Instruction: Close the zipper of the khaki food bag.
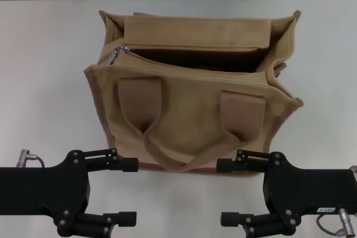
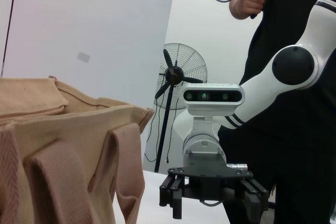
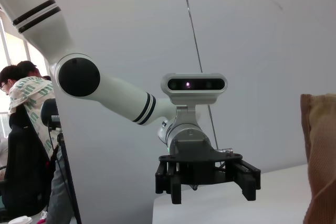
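Observation:
The khaki food bag (image 1: 189,115) stands upright in the middle of the white table in the head view, handles toward me. Its zipper (image 1: 192,48) is open along the top, and the dark inside shows. The silver pull tab (image 1: 118,54) sits at the bag's left end. My left gripper (image 1: 129,192) is open, low in front of the bag's left corner. My right gripper (image 1: 226,192) is open in front of the right corner. Both are apart from the bag. The left wrist view shows the bag (image 2: 63,145) and the right gripper (image 2: 212,198). The right wrist view shows the left gripper (image 3: 207,184).
The white table (image 1: 44,82) spreads on both sides of the bag, with a wall behind it. Something orange (image 1: 209,68) lies inside the bag. A standing fan (image 2: 176,77) and a person (image 2: 294,3) are off the table to the right.

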{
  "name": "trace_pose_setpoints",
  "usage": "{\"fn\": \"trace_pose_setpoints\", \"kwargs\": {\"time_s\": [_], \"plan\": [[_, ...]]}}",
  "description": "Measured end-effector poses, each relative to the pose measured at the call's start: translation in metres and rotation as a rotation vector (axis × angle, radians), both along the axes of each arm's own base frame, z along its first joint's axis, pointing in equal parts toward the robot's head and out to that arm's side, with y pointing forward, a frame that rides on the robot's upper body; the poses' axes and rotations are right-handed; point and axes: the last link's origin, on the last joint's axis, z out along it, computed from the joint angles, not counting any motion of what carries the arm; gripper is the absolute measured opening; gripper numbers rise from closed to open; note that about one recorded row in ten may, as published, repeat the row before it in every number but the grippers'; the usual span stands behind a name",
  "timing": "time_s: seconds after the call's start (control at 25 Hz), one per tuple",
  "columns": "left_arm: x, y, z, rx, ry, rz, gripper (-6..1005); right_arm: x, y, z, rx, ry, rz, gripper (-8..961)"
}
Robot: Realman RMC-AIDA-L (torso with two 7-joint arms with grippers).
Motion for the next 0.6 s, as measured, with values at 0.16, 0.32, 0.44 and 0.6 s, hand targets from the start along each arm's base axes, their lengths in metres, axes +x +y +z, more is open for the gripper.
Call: {"fn": "trace_pose_setpoints", "kwargs": {"time_s": [0.16, 0.32, 0.44, 0.6], "plan": [[-0.0001, -0.0001, 0.0002, 0.000, 0.000, 0.000, 813, 0.0000, 0.0000, 0.0000, 0.000, 0.000, 0.000, 813], [-0.0003, -0.0001, 0.0003, -0.001, 0.000, 0.001, 813, -0.0001, 0.0001, 0.0001, 0.001, 0.001, 0.000, 813], [-0.0004, -0.0001, 0.0004, 0.000, 0.001, 0.001, 813, -0.0001, 0.0001, 0.0001, 0.001, 0.001, 0.000, 813], [-0.0008, 0.0012, 0.0031, 0.011, -0.004, 0.005, 812, -0.0001, 0.0003, 0.0002, 0.002, 0.001, -0.001, 813]]}}
